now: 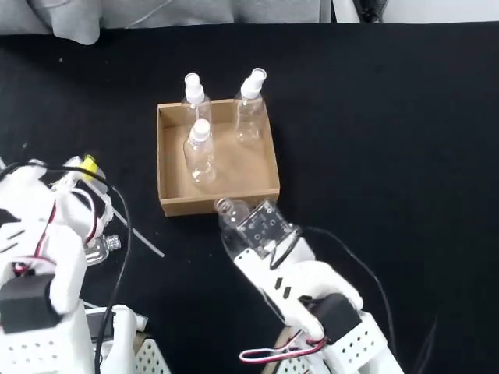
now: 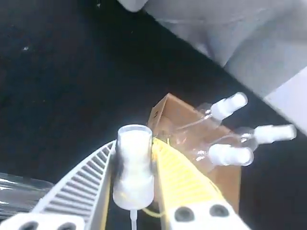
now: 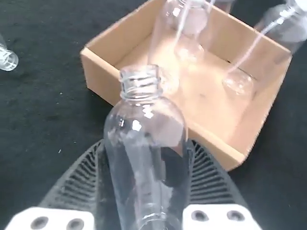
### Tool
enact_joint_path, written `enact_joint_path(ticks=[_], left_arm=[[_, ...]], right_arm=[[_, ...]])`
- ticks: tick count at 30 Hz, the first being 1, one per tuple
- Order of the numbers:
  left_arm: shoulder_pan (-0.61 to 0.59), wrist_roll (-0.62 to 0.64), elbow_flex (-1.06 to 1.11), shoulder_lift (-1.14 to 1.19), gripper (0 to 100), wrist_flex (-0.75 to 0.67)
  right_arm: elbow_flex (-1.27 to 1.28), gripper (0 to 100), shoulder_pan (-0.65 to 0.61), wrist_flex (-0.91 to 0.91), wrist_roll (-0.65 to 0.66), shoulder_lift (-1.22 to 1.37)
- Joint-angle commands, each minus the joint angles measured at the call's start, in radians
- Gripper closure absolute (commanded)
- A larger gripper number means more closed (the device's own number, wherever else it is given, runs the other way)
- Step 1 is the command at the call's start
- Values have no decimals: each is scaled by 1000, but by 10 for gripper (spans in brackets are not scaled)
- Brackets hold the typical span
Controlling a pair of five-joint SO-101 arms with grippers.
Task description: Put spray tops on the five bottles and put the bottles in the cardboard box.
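My right gripper [image 1: 248,227] [image 3: 144,151] is shut on a clear bottle [image 1: 231,213] [image 3: 146,143] with an open neck, held just in front of the near wall of the cardboard box [image 1: 220,201] [image 3: 108,72]. At the table's left, my left gripper [image 1: 84,170] [image 2: 134,149] is shut on a white spray top [image 2: 133,167], its thin tube hanging below. Three capped bottles stand in the box: two at the far wall [image 1: 193,95] [image 1: 251,101] and one nearer [image 1: 199,149]. Another uncapped bottle [image 1: 103,246] [image 3: 5,58] lies by the left arm.
Black cloth covers the table [image 1: 390,140]. Grey fabric [image 1: 70,19] lies along the far edge. The spray top's thin white tube [image 1: 144,240] hangs above the cloth. Cables trail from both arms near the front edge.
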Motion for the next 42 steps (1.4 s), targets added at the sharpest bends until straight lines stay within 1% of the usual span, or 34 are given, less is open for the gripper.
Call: enact_joint_path(ticks=[1, 5, 13, 17, 20, 25, 28, 31, 36, 40, 42], left_arm=[[-1, 61, -38, -114, 971, -25], [-2, 72, -13, -189, 971, -34], [-1, 72, 183, -296, 971, -175], [-1, 74, 275, -381, 971, -250], [-1, 77, 334, -462, 971, -296], [-1, 184, 443, -594, 971, -362], [-1, 193, 487, -586, 971, -397], [-1, 195, 513, -582, 971, -399], [-1, 195, 519, -582, 971, -391], [2, 195, 536, -582, 971, -390], [35, 195, 553, -582, 971, -390]], right_arm=[[12, 917, -40, -25, -11, -77], [42, 917, -43, -23, -11, -147], [85, 917, -46, -26, -11, -211], [93, 917, -97, -21, 35, -209], [94, 917, -114, -21, 44, -206], [94, 917, -115, -23, 46, -208], [94, 917, -115, -25, 48, -209], [94, 917, -124, -29, 48, -209], [94, 917, -189, -28, 86, -211], [94, 917, -195, -29, 89, -211], [94, 917, -195, -29, 89, -211]])
